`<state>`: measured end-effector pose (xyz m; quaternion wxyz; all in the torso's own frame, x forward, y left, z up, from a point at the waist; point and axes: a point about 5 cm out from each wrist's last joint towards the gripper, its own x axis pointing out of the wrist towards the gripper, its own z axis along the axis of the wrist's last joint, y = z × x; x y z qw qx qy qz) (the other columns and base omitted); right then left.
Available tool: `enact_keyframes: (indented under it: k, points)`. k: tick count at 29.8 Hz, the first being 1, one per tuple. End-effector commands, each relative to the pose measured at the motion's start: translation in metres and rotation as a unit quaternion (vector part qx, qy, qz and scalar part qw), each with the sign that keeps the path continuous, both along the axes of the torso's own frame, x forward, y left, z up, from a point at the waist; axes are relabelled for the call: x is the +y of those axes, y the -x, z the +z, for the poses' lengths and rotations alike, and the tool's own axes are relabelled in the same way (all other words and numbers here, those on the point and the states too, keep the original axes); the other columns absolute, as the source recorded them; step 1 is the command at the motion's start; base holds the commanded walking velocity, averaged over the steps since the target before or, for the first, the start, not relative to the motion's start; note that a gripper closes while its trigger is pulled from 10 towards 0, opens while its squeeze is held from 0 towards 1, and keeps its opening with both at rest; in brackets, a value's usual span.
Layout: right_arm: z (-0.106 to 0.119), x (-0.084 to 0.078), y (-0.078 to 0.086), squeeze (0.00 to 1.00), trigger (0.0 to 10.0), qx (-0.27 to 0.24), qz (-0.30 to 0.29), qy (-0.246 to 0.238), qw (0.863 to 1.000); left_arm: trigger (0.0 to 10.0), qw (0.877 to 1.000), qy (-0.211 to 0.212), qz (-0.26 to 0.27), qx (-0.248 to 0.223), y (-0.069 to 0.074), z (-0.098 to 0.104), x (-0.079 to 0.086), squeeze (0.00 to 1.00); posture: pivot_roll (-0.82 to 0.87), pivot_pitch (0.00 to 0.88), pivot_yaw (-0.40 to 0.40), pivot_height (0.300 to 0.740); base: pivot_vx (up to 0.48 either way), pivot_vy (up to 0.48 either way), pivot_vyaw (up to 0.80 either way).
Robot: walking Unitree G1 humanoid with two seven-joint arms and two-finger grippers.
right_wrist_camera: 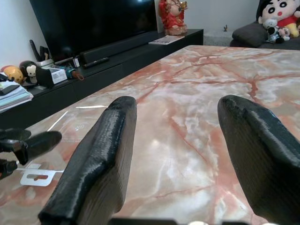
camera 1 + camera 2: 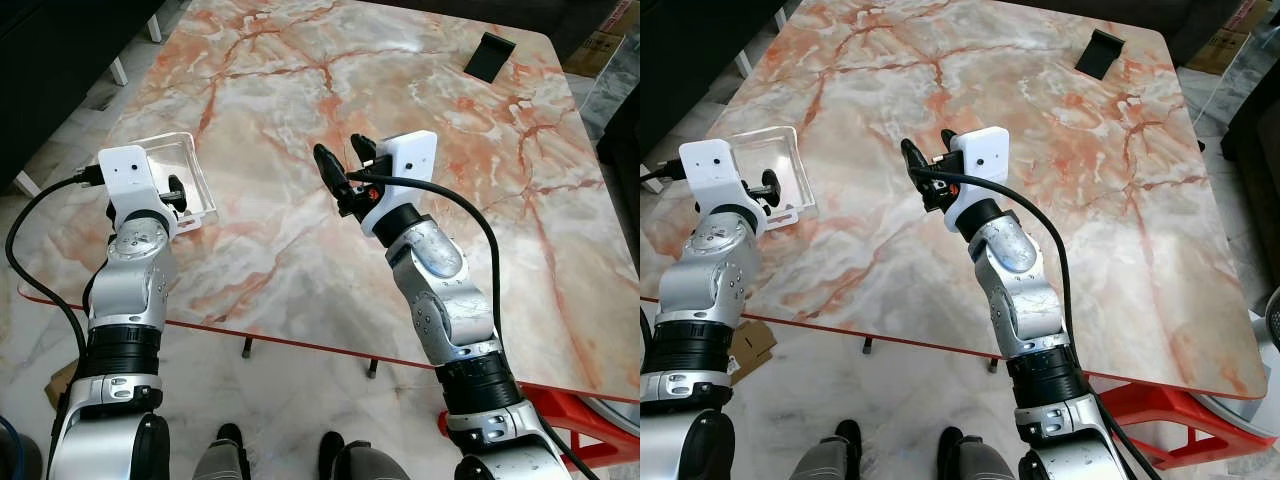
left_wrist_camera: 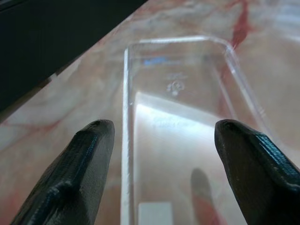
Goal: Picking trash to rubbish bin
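Trash: a clear plastic tray (image 2: pixel 182 172), shallow and see-through, lies flat on the marble table (image 2: pixel 280 100) at the left of the left eye view, close to the table's near-left edge.
Left gripper (image 3: pixel 159 140): its two black fingers are spread apart and empty, poised at the tray's near end; in the left wrist view one tray rim runs up between the fingertips. Whether they touch the plastic I cannot tell.
Right gripper (image 2: pixel 343 165): held above the middle of the table in the centre of the frame, fingers parted, holding nothing, well apart from the tray.
Other item: a small black object (image 2: pixel 490 56) sits at the upper right of the table, untouched.
Bin: not to be made out here.
Progress: early by my judgement; the tray is not yet gripped or lifted.
Left to do: close on the tray, lift it, carry it to a bin and drop it.
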<state>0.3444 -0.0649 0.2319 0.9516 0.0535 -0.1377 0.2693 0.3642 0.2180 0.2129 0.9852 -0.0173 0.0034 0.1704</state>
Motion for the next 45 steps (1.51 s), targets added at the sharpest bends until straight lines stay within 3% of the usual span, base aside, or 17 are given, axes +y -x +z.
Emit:
enact_keyframes:
  k: [1,12,13,14,15,30,45]
  points:
    - [-0.004,-0.004,0.0,0.0,10.0,0.006,-0.004,-0.002,1.0,10.0,1.0,0.002,0.017,0.026,0.005,-0.013,0.006,0.0,0.07,0.276,-0.119,0.74,0.0,0.0,0.0]
    - [-0.008,-0.005,-0.002,0.0,10.0,0.013,-0.008,-0.001,1.0,10.0,0.998,0.001,0.03,0.057,0.009,-0.023,0.012,0.0,0.08,0.292,-0.117,0.74,0.0,0.0,0.0]
    - [-0.009,-0.005,-0.002,0.0,10.0,0.014,-0.009,0.0,1.0,4.9,0.998,0.007,0.027,0.06,0.009,-0.024,0.012,0.0,0.08,0.292,-0.115,0.74,0.0,0.0,0.0]
    - [-0.009,-0.005,-0.002,0.0,10.0,0.014,-0.009,0.0,1.0,4.9,0.998,0.007,0.027,0.06,0.009,-0.024,0.012,0.0,0.08,0.292,-0.115,0.74,0.0,0.0,0.0]
    - [-0.009,-0.005,-0.002,0.0,10.0,0.014,-0.009,0.0,1.0,0.0,0.998,0.016,0.025,0.061,0.009,-0.025,0.012,0.0,0.08,0.293,-0.115,0.74,0.0,0.0,0.0]
    - [-0.007,-0.005,-0.003,0.0,10.0,0.006,-0.01,0.0,1.0,0.0,0.998,0.022,0.009,0.065,0.007,-0.028,0.007,0.0,0.09,0.246,-0.1,0.74,0.0,0.0,0.0]
    - [-0.006,-0.001,-0.005,0.0,10.0,-0.003,-0.013,-0.008,1.0,0.0,0.998,0.014,-0.006,0.06,0.0,-0.017,0.006,0.0,0.11,0.221,-0.07,0.74,0.0,0.0,0.0]
